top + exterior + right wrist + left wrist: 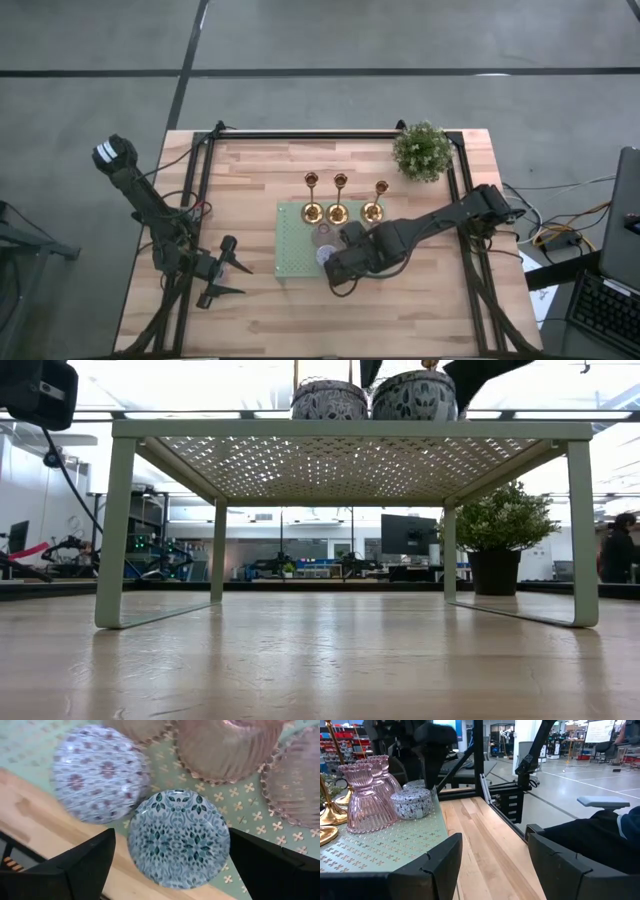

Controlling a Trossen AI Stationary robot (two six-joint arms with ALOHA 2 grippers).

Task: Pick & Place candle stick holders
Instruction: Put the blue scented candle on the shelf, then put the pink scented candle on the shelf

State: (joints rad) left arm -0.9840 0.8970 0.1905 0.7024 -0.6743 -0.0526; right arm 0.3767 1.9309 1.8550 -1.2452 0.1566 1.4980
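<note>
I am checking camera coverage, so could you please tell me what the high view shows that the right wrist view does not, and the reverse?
Only the high view shows three gold holders in a row at the back of the green stand, the plant, and the left gripper apart from the stand, over the table.

Only the right wrist view shows the floral pattern on the teal holder and the purple holder beside it, plus the ribbed pink glass holders.

Both show the stand and the right gripper, open, over the holders.

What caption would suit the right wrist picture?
Open right gripper hovers over a blue patterned round holder on the green perforated shelf.
</note>
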